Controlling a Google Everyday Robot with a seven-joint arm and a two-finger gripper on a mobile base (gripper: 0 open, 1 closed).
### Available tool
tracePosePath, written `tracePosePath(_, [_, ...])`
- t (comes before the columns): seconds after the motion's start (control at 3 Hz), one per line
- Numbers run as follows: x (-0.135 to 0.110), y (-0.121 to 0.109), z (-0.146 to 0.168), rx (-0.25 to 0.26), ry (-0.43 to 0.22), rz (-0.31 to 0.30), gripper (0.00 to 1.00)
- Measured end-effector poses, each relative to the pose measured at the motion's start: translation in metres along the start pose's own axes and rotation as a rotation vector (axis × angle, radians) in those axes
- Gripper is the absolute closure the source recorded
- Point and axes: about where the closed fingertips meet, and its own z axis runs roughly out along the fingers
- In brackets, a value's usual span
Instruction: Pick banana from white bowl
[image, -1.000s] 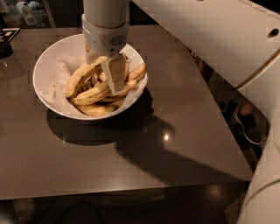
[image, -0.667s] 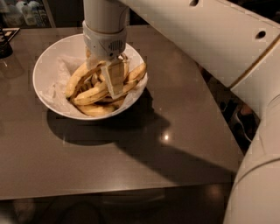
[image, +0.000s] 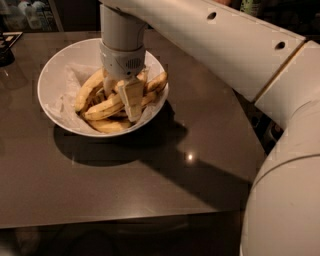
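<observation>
Bottom right, the robot's white arm (image: 282, 200) runs out of frame, and past the dark table (image: 150, 200), upper left, the gripper (image: 121, 100) sits down in the white bowl (image: 50, 75) right over the banana (image: 101, 110), hiding its middle, still open and not clamped yet.

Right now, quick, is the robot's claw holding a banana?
Gripper: down in the white bowl among the bananas; still open, not holding one yet.
</observation>
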Motion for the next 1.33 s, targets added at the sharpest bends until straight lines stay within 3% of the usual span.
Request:
tracePosePath(0.33, [0.000, 0.000, 0.001, -0.001, -0.001, 0.001, 0.47])
tracePosePath(1.0, [0.000, 0.000, 0.001, -0.001, -0.001, 0.001, 0.94])
tracePosePath(1.33, [-0.001, 0.011, -0.022, 0.074, -0.020, 0.027, 1.00])
